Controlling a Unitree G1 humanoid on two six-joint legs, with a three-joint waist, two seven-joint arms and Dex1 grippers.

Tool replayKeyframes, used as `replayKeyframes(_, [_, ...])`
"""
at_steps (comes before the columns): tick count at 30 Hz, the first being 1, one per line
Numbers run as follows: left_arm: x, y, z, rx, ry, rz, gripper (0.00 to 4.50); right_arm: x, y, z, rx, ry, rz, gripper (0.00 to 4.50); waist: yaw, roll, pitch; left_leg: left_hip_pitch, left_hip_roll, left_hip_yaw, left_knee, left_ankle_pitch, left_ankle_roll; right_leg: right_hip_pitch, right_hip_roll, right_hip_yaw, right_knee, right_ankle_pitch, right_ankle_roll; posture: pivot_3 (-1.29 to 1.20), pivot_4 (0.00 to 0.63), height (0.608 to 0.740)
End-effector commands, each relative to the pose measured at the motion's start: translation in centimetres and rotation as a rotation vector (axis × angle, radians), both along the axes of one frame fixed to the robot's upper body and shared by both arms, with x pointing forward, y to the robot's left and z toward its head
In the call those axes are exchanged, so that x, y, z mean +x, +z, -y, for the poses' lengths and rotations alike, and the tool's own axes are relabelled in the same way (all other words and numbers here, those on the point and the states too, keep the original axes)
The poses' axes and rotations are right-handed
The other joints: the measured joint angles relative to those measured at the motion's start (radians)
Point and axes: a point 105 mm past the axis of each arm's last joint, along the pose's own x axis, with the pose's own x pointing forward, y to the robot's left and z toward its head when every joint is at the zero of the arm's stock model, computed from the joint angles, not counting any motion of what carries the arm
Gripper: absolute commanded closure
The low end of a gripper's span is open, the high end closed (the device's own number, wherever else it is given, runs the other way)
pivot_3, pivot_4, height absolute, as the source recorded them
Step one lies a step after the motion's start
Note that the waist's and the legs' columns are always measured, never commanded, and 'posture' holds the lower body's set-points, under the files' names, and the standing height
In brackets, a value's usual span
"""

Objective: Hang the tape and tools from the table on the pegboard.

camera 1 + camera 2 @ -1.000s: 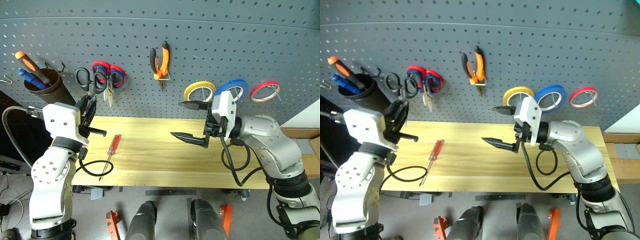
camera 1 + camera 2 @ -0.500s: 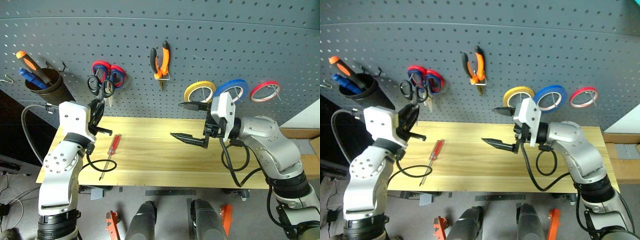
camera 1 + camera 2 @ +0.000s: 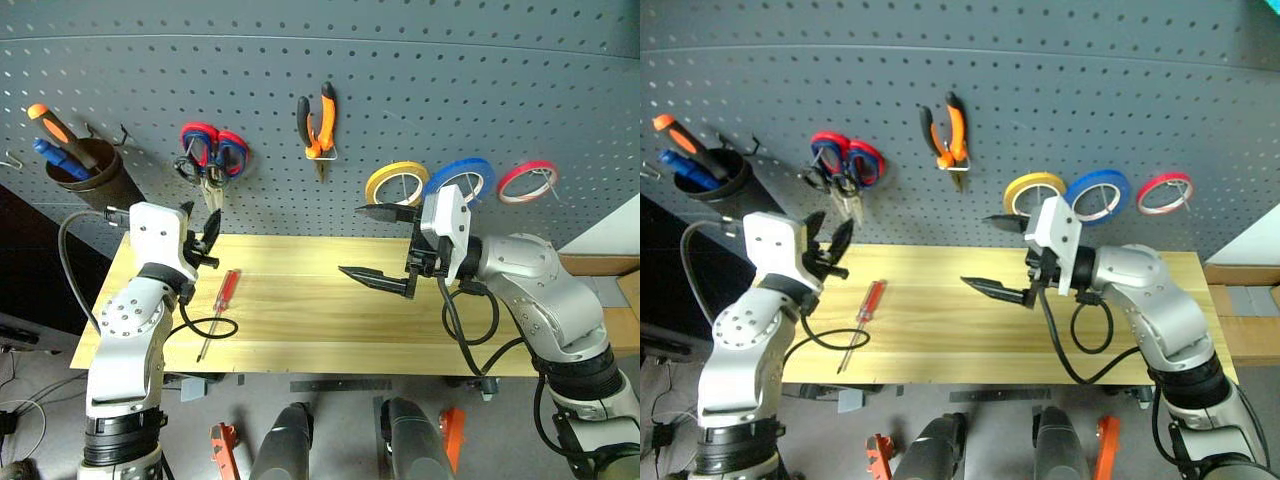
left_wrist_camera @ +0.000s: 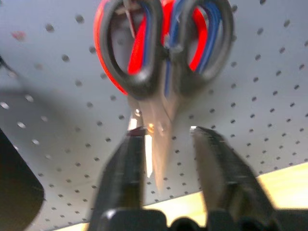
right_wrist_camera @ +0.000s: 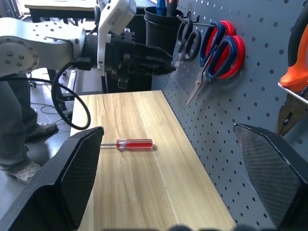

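The left gripper point(image 3: 207, 232) stands partly open and holds nothing: in the left wrist view its two fingers point(image 4: 126, 168) are apart just below the black scissors point(image 4: 159, 62), with the steel blade tips hanging down between them and no clear contact. The left arm is bent at the elbow and reaches forward, its gripper aimed at the pegboard point(image 3: 420, 90) a little above the back edge of the table point(image 3: 300, 320).

The right gripper point(image 3: 382, 245) is spread wide and empty. Its forearm lies across the table from the right, the gripper pointing to the left and roughly level, one finger above the other, over the middle of the table.

The black scissors hang on the pegboard with their handles up and blades down, lying over the red-and-blue scissors point(image 3: 232, 152) on the same spot. The pliers point(image 3: 319, 125) hang further right, handles up and nose down. The yellow tape point(image 3: 396, 184) hangs on the board beside the blue tape point(image 3: 460, 178) and the red tape point(image 3: 528, 180). The red screwdriver point(image 3: 220, 305) lies flat on the table near the left gripper, its long axis running from the red handle at the back to the tip at the front edge, slanting slightly left. A dark cup point(image 3: 95, 175) at the far left of the board holds orange-and-blue screwdrivers point(image 3: 55, 135).
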Motion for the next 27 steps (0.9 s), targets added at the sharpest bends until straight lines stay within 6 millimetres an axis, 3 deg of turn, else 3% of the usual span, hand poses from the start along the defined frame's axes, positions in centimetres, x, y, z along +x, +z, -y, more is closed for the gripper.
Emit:
replayKeyframes(1, [-0.8, -3.4, -2.4, -0.045, 0.095, -0.177, 1.50, -0.9, 0.6, 0.1, 0.008, 0.001, 0.013, 0.00, -0.004, 0.000, 0.000, 0.000, 0.000, 0.000, 0.000, 0.000, 0.000, 0.000, 0.000, 0.000, 0.000, 0.000, 0.000, -0.03, 0.225, 0.740])
replayKeyframes(3, [-0.8, -5.9, -3.7, -0.048, 0.150, -0.321, 1.50, -1.1, -0.4, 0.0, -0.016, -0.001, -0.037, 0.00, -0.002, 0.000, 0.000, 0.000, 0.000, 0.000, 0.000, 0.000, 0.000, 0.000, 0.000, 0.000, 0.001, 0.000, 0.000, -0.03, 0.230, 0.740])
replayKeyframes(11, [0.0, -10.3, -4.0, -0.073, 0.163, -0.649, 1.50, -0.7, -4.2, -0.5, -0.128, -0.096, -0.195, 0.00, 0.003, 0.000, 0.000, 0.000, 0.000, -0.002, 0.002, 0.000, 0.000, 0.000, 0.002, -0.001, 0.002, 0.001, -0.001, -0.03, 0.259, 0.740])
replayKeyframes(17, [1.0, -12.1, -4.3, -0.066, 0.173, -0.766, 1.50, -0.5, -4.6, -0.8, -0.143, -0.127, -0.219, 0.00, 0.000, 0.000, 0.000, 0.000, 0.001, -0.002, 0.001, 0.000, 0.000, 0.000, 0.002, -0.001, 0.002, 0.001, -0.001, -0.04, 0.276, 0.740])
replayKeyframes(27, [3.0, -13.1, -4.9, -0.047, 0.173, -0.794, 1.50, -0.5, -4.7, -1.2, -0.156, -0.150, -0.214, 0.00, -0.010, 0.000, 0.000, 0.000, 0.001, -0.001, 0.001, 0.000, 0.000, 0.000, 0.002, -0.001, 0.001, 0.001, -0.001, -0.06, 0.291, 0.740])
